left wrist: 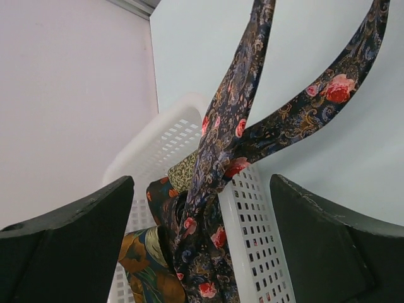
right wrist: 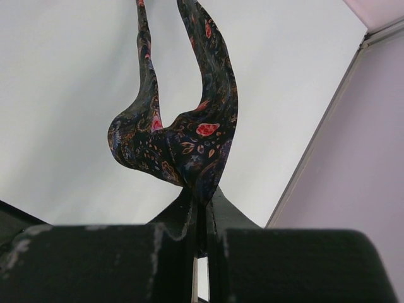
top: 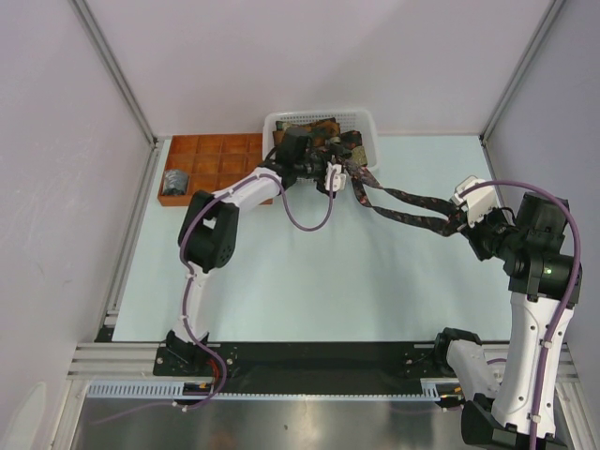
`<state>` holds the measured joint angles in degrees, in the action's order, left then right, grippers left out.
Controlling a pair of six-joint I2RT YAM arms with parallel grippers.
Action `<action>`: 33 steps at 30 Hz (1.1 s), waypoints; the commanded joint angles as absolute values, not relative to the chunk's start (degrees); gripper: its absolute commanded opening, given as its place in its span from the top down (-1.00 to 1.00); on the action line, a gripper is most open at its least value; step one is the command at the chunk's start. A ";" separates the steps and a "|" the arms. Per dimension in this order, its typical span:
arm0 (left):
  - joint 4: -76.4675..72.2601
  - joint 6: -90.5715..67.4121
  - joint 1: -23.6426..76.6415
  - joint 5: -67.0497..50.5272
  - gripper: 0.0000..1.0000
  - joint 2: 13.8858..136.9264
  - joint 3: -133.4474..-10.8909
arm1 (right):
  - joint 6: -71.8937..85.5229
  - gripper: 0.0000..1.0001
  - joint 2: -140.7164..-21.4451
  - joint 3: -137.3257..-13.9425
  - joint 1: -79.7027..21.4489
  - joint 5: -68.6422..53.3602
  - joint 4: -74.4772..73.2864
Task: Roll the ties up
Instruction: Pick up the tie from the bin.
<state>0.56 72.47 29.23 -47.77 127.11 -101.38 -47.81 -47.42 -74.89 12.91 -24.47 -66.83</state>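
1. The dark tie [top: 403,202] is a long, thin strip of soft cloth, black with small pink-red flowers and gold swirls. It hangs in two bands from the white basket [top: 368,131] across to the right side of the table.
2. The right gripper [top: 466,225] pinches the folded middle of this tie. In the right wrist view its two black fingers are pressed close together with the cloth [right wrist: 183,142] squeezed between them, and the fold bulges out just above.
3. The left gripper [top: 330,178] sits just in front of the basket, next to the tie. In the left wrist view its two black fingers [left wrist: 69,246] are spread wide, with the tie loose between them. The tie [left wrist: 218,164] spills over the basket wall [left wrist: 252,221] there.
4. The basket is hard white plastic full of small square holes. More ties [top: 314,129], in green, gold and brown, lie bunched inside it.
5. An orange tray [top: 211,155] with square boxes sits to the left of the basket. One box holds something dark [top: 175,180]; I cannot tell what it is.
6. The table [top: 309,272] is smooth and pale.
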 commanded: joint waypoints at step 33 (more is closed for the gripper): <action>-0.90 64.95 30.50 -47.37 1.00 112.29 -99.50 | -42.80 1.00 -45.70 -72.33 13.80 -23.90 -55.99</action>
<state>-5.23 66.37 31.33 -44.84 127.11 -102.72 -44.42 -46.17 -72.12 13.61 -23.20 -60.77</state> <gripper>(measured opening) 0.011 0.034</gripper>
